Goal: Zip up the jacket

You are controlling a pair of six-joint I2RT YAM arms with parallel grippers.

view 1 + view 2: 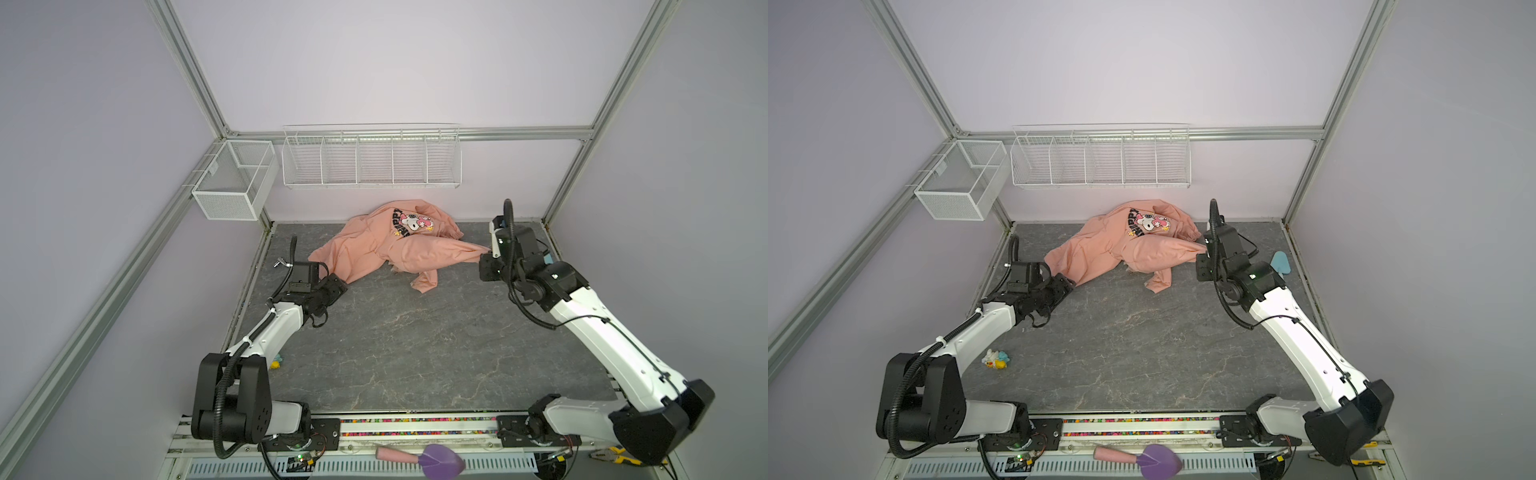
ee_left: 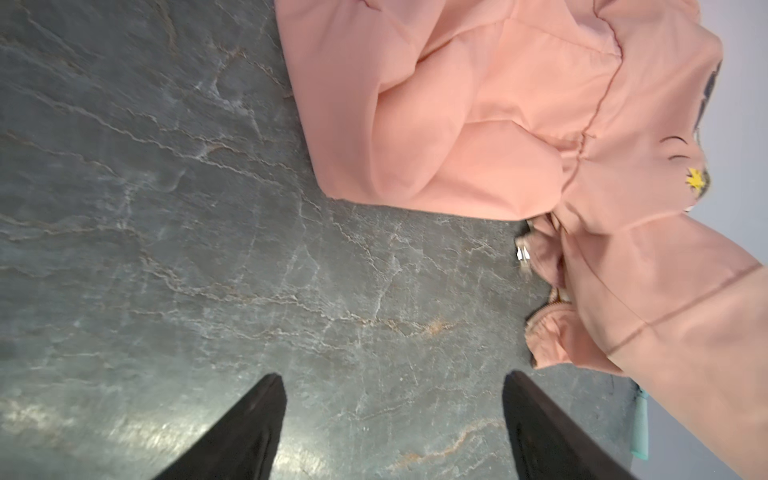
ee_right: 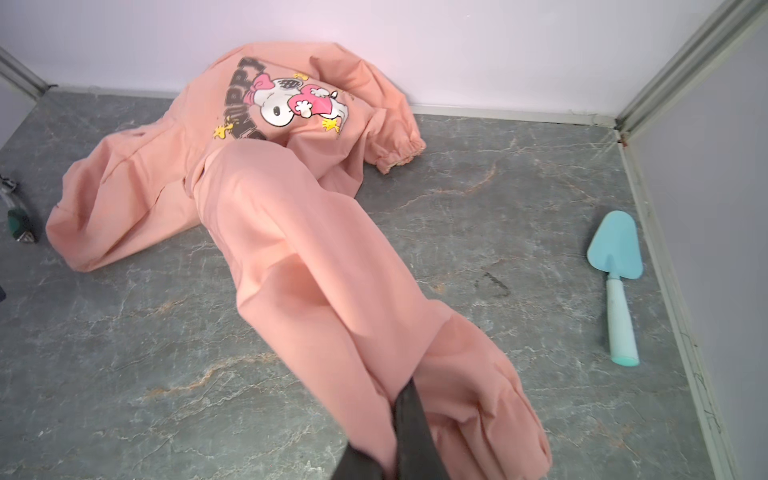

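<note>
The salmon-pink jacket (image 1: 386, 245) lies crumpled at the back of the grey table, its large cartoon print (image 1: 413, 224) facing up. In both top views my right gripper (image 1: 484, 255) is at the jacket's right end. The right wrist view shows that gripper (image 3: 409, 386) shut on a bunched fold of the pink fabric (image 3: 266, 232). My left gripper (image 2: 394, 376) is open over bare table, a little short of the jacket's near-left edge (image 2: 478, 124). A metal zipper pull (image 2: 523, 253) and an elastic cuff (image 2: 548, 336) peek out from under the fabric.
A teal scoop (image 3: 617, 266) lies by the right wall. A small toy (image 1: 995, 359) sits near the left arm. White wire baskets (image 1: 370, 156) hang on the back wall. A purple scoop (image 1: 436, 459) and pliers (image 1: 615, 455) lie on the front rail.
</note>
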